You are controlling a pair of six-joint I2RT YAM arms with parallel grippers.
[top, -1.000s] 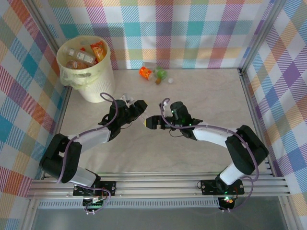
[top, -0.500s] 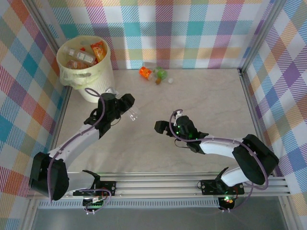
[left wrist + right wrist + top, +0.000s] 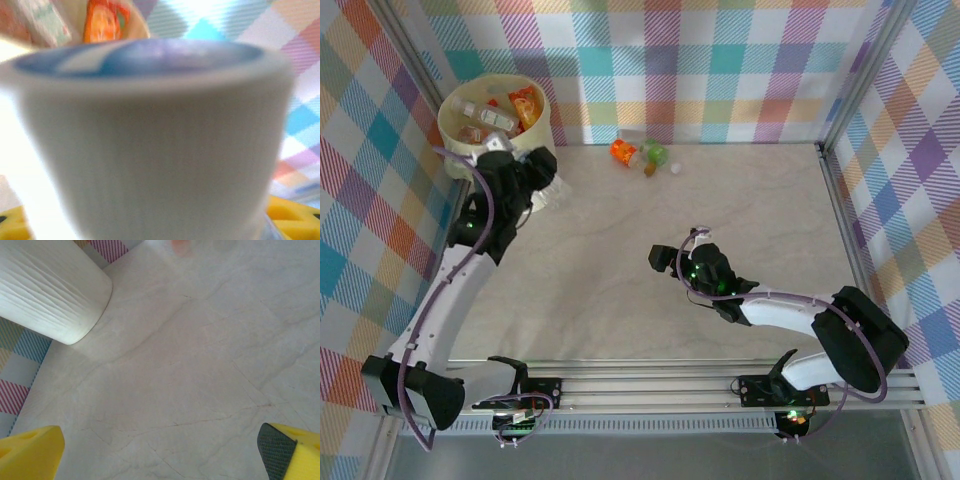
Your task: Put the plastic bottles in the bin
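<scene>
**A:** Entry, left arm. Where is the load?

**B:** The left gripper is raised at the near-right side of the pale cream round plastic bin. Its jaws are clamped on a clear plastic bottle. In the left wrist view the bottle's white ribbed cap, blue on top, sits right against the lens with the yellow finger pads on either side of it. From above, the bottle looks to be just outside the rim and not yet over the opening.

**A:** Step in hand?

**B:** My judgement is the carry-and-drop. To do it well:
- Take the bottle further in over the rim before letting go.
- Keep it above the bottles already piled inside.
- Spread the fingers only once the whole body is over the opening. The bottle is light and may bounce off the edge.

**A:** And the right side?

**B:** The right gripper hangs low over the pale marbled tabletop with its fingers spread wide and nothing between them. It is well apart from the bin.

**A:** What remains?

**B:** A small cluster lies at the far edge by the checked wall, including an orange-labelled bottle and a green one. The right arm looks better placed to reach them.
</scene>
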